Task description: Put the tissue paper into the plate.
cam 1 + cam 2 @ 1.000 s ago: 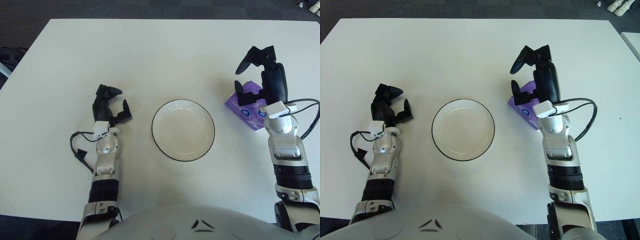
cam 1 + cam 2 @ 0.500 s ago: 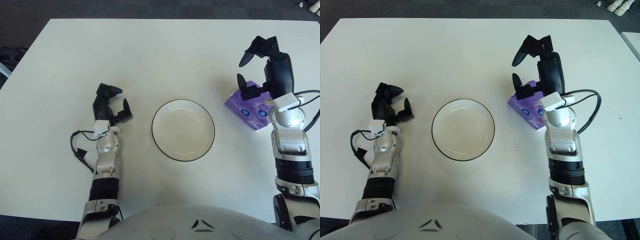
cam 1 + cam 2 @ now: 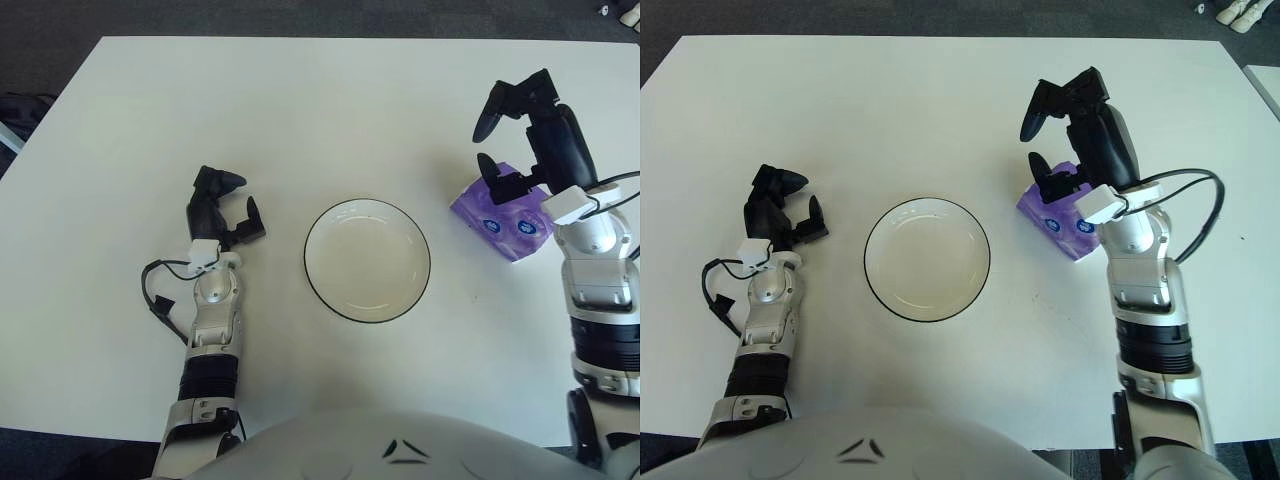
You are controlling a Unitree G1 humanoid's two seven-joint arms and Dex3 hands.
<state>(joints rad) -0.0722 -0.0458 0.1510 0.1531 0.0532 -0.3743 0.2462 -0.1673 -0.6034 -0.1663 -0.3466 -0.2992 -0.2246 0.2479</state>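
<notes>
White desk (image 3: 330,110) carries everything; the left hand (image 3: 220,210) shows left of the plate (image 3: 367,260), fingers loosely spread, holding nothing, likely idle because the tissue lies out of its reach; the plate sits empty mid-desk, ready to receive; the purple tissue (image 3: 500,213) lies right of it; the right hand (image 3: 520,140) poises above with fingers apart, hiding the pack's far edge; contact is unclear.

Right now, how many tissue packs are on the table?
1. The purple tissue pack lies right of the plate, partly under the open right hand. The left hand shows left of the plate. The hand might hide another.
</notes>
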